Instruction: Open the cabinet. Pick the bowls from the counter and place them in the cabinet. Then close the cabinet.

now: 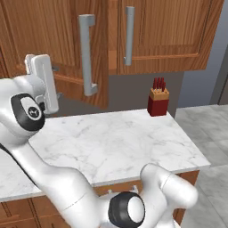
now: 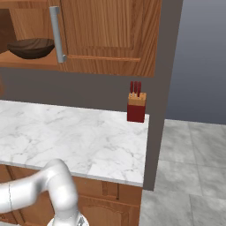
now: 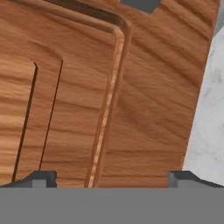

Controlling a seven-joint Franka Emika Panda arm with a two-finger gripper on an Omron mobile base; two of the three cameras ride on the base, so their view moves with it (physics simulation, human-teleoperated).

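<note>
I have the end effector (image 3: 111, 177) spread wide and holding nothing; in the hand view its two dark tips stand far apart, close against the panelled face of the left cabinet door (image 1: 67, 49), which hangs swung out over the back of the desk (image 1: 116, 142). I judge the hand sits there because the door needs pushing shut: in the right base view the wooden bowl (image 2: 32, 47) already rests on the lower shelf of the cabinet (image 2: 110, 35), just inside the opening beside the grey bar handle (image 2: 56, 33). I cannot find the white bowl; it may sit deeper on the shelf, out of my sight, so I would not swear both are stowed. The right door (image 1: 173, 31) is closed, its handle (image 1: 129, 33) upright. The marble desk carries a red knife block (image 1: 158, 100) near its back right corner, well apart from my arm, so it should not get in the way. I can read no brand, label or writing anywhere.
</note>
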